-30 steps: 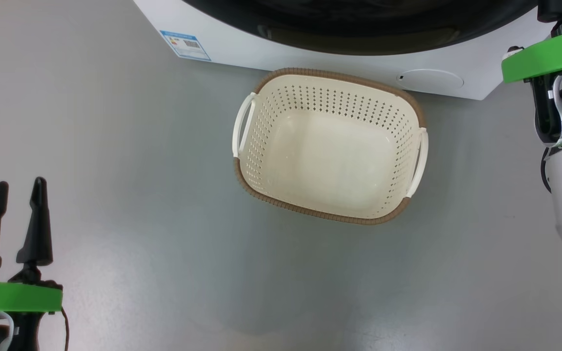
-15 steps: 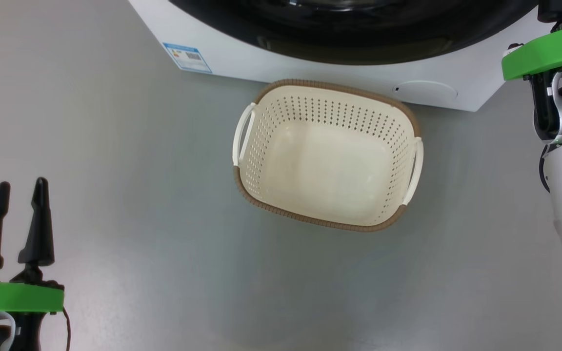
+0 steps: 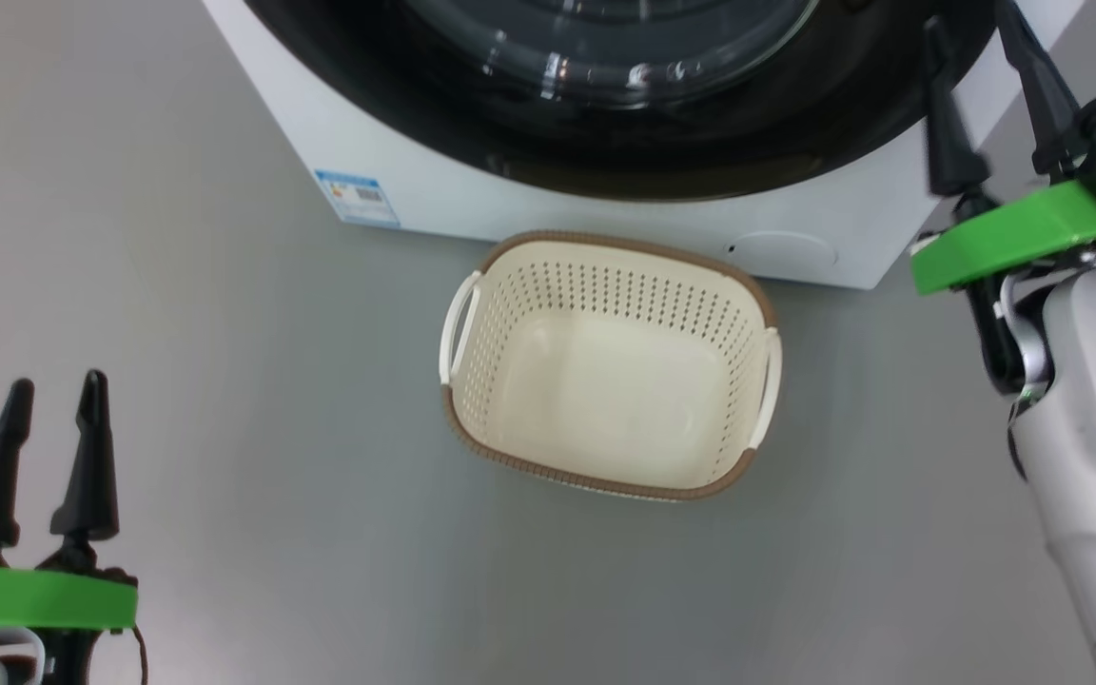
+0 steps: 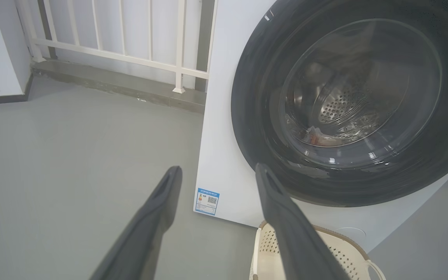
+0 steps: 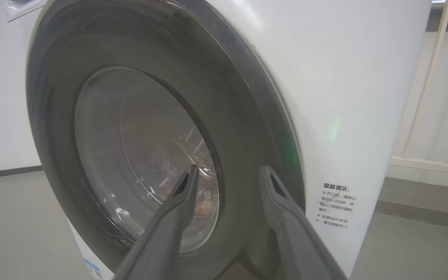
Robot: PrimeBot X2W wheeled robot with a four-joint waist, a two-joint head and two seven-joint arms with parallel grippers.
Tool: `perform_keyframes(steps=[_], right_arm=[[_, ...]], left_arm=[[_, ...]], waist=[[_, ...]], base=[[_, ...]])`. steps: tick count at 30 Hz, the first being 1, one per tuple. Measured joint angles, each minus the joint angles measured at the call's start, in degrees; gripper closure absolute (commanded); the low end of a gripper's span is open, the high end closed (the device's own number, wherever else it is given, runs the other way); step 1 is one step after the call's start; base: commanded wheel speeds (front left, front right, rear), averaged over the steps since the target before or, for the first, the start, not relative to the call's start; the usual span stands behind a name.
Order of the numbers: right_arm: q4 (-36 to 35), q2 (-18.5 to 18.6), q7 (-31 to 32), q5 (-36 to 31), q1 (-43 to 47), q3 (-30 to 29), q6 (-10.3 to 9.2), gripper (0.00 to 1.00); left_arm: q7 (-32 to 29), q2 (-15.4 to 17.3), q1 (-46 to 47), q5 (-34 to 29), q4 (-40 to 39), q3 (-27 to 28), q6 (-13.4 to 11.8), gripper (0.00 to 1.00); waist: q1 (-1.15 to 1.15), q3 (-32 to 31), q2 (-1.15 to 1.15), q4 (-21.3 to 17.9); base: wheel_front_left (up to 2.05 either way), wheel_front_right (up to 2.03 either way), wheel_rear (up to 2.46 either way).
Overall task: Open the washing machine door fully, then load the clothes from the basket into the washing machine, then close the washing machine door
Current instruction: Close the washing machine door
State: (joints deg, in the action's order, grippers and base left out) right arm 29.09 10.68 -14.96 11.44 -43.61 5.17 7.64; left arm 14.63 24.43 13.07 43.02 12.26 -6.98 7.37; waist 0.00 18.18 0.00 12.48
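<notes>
Right gripper (image 3: 971, 38): fingers apart, nothing between them, raised at the right edge of the washing machine (image 3: 358, 143), tips near the washing machine door (image 3: 795, 143), which sits flush and closed. Left gripper (image 3: 58, 382): spread wide, holding nothing, low. Basket (image 3: 605, 285) is well to its right, on the floor (image 3: 225, 428) at the machine's foot. Clothes (image 4: 319, 138) show dimly behind the door glass ahead of both grippers. Blue label (image 3: 358, 197) lies beyond the left fingertips.

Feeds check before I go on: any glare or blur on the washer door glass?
Head view: small bright glints on the round black-ringed glass washing machine door, otherwise sharp. Left wrist view: reflections haze the perforated steel drum behind the glass. Right wrist view: the door ring looks smeared, with a green glow on the white washing machine.
</notes>
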Motion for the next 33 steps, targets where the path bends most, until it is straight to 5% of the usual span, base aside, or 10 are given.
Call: perform_keyframes(steps=[10,33], right_arm=[[-4.57,0.31,0.0,5.32,7.69,5.34,0.0,0.0],[-10.79,0.62,0.08,10.79,25.08,7.23,0.0,0.0]], left_arm=[[0.0,-0.86,-3.07,-2.42,0.1,0.26,0.0,0.0],[0.0,-3.85,-9.17,-4.17,-0.11,1.68,0.0,0.0]], waist=[[0.0,-5.78,0.0,-4.08],[0.0,-15.62,0.0,-14.55]], base=[[0.0,0.0,0.0],[0.0,0.0,0.0]])
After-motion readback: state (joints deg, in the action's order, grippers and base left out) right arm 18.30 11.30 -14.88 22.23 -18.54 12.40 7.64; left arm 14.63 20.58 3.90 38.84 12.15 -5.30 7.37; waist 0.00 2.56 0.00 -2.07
